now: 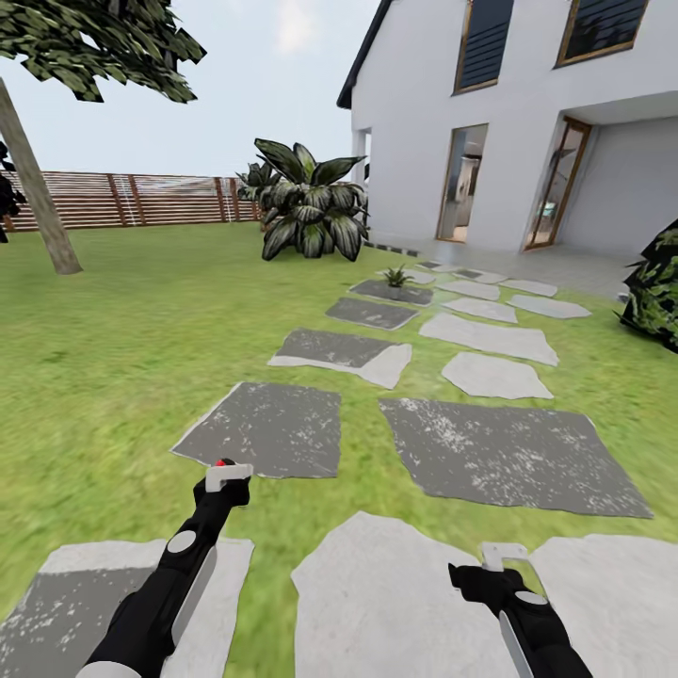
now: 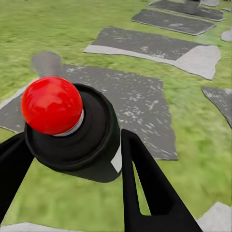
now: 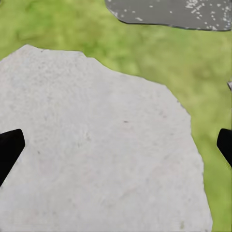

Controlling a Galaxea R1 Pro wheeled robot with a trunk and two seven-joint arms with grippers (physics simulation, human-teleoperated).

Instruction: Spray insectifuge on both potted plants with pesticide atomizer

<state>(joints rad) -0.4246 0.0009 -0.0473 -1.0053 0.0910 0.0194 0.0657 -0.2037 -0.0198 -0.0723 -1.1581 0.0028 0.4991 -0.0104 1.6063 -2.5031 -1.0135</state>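
The pesticide atomizer [image 2: 79,137], a short black cylinder, sits gripped in the left gripper [image 1: 224,478], its long axis running along the fingers and its red-knobbed top facing up and back toward the wrist camera; the jaws are closed narrowly on its body, whose lower end is hidden behind the top. Far ahead, one potted plant [image 1: 396,277] stands on a distant stone, too small to make out clearly. The right gripper [image 1: 506,565] hangs over a pale stone [image 3: 96,159], jaws spread wide and holding nothing.
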